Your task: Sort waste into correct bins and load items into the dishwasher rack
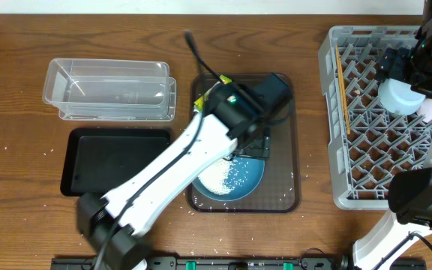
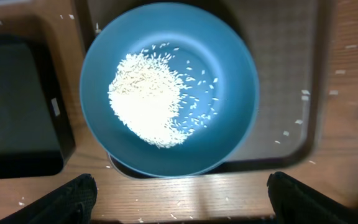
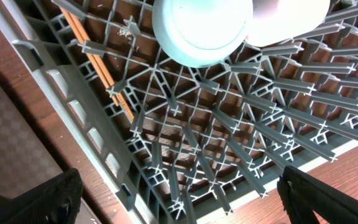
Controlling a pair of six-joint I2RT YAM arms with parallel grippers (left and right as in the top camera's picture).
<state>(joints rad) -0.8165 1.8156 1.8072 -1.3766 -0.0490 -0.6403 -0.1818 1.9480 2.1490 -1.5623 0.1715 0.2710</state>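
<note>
The blue plate point(image 1: 235, 180) lies on the brown serving tray point(image 1: 287, 150) with a heap of white rice point(image 2: 148, 99) on it. My left gripper point(image 1: 252, 141) hangs above the plate, open and empty point(image 2: 179, 199). The grey dishwasher rack point(image 1: 336, 112) stands at the right. It holds the wooden chopsticks point(image 3: 98, 62), a light blue saucer point(image 3: 201, 28) and a white cup point(image 3: 291, 18). My right gripper point(image 1: 396, 64) is above the rack, open and empty point(image 3: 179, 199). The wrapper is partly hidden by my left arm at the back of the serving tray, and the tissue is out of view.
The clear tub point(image 1: 111, 90) stands at the back left, with the black tray point(image 1: 115, 161) in front of it and left of the serving tray. Loose rice grains are scattered on the table around the serving tray point(image 2: 303, 93).
</note>
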